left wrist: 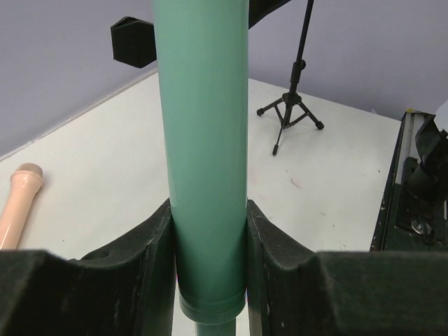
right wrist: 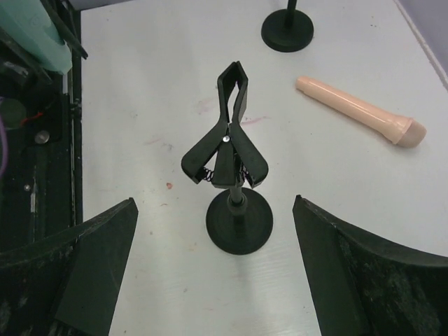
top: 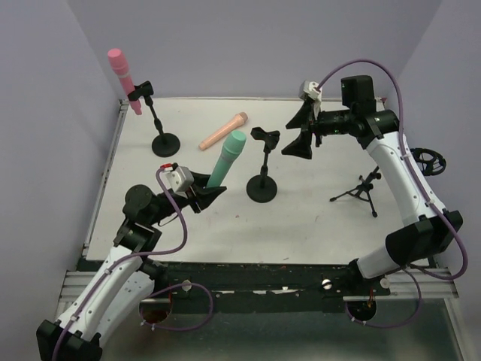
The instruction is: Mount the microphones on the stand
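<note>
Just left of centre in the overhead view, the left gripper (top: 204, 197) is clamped on the lower body of the mint green microphone (top: 225, 159). The microphone is lifted off the table (top: 301, 226) and leans up and to the right, its rounded head near the middle stand (top: 263, 177). In the left wrist view both pads (left wrist: 157, 259) press flat against the green barrel, just above its bottom collar.

The right gripper (top: 295, 135), right of centre near the top, hangs over the table with its jaws spread wide. Its wrist view looks down on the middle stand's spring clip (right wrist: 227, 140), framed between the two fingers and touching neither.

At upper left the pink microphone (top: 122, 75) sits tilted in the clip of a round-based stand (top: 161, 139). The peach microphone (top: 223, 131) lies flat on the table between those two stands. A tripod stand (top: 361, 189) rests at the right of the table
</note>
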Controlling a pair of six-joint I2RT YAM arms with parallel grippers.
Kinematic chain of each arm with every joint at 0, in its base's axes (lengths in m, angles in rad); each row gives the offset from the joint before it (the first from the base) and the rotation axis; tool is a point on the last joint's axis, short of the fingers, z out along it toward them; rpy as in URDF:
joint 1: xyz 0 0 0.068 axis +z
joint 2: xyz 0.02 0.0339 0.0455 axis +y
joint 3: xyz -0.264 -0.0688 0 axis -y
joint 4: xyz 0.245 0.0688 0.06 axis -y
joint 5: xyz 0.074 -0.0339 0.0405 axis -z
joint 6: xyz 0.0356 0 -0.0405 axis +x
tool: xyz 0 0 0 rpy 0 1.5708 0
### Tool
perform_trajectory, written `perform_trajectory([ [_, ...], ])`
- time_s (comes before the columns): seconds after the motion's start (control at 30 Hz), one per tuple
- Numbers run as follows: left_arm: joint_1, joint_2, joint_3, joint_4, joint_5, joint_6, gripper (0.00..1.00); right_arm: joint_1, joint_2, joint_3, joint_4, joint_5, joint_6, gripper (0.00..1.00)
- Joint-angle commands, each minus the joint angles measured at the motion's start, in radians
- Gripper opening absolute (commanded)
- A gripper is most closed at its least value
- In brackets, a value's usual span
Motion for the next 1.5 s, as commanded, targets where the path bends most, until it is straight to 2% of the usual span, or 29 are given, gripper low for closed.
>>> perform_trajectory([
  [0.0,0.043,0.027,0.023,0.071,0.107,0.019,0.00,0.037,0.078,0.086,-0.072,0.066,-0.096,1.00],
  [0.17,0.052,0.007,-0.008,0.085,0.102,0.010,0.00,0.106,0.127,0.119,-0.073,0.118,-0.090,1.00],
  [0.5,0.052,-0.009,-0.016,0.089,0.093,0.006,0.00,0.147,0.176,0.145,-0.063,0.136,-0.070,0.97],
  [0.73,0.052,-0.012,-0.022,0.092,0.093,-0.001,0.00,0.167,0.195,0.160,-0.063,0.153,-0.056,0.82],
  [0.83,0.054,-0.009,-0.020,0.096,0.093,-0.002,0.00,0.167,0.192,0.160,-0.075,0.146,-0.076,0.67],
  [0.97,0.052,0.005,-0.031,0.135,0.093,-0.034,0.00,0.167,0.175,0.148,-0.092,0.135,-0.112,0.39],
  [1.07,0.054,0.031,-0.063,0.253,0.102,-0.102,0.00,0.166,0.149,0.125,-0.093,0.123,-0.131,0.28],
  [1.37,0.052,0.258,-0.098,0.692,0.074,-0.270,0.00,0.167,0.097,0.079,-0.104,0.020,-0.135,0.19],
  [1.47,0.054,0.350,-0.069,0.764,0.082,-0.283,0.00,0.167,0.077,0.077,-0.118,-0.006,-0.136,0.14],
])
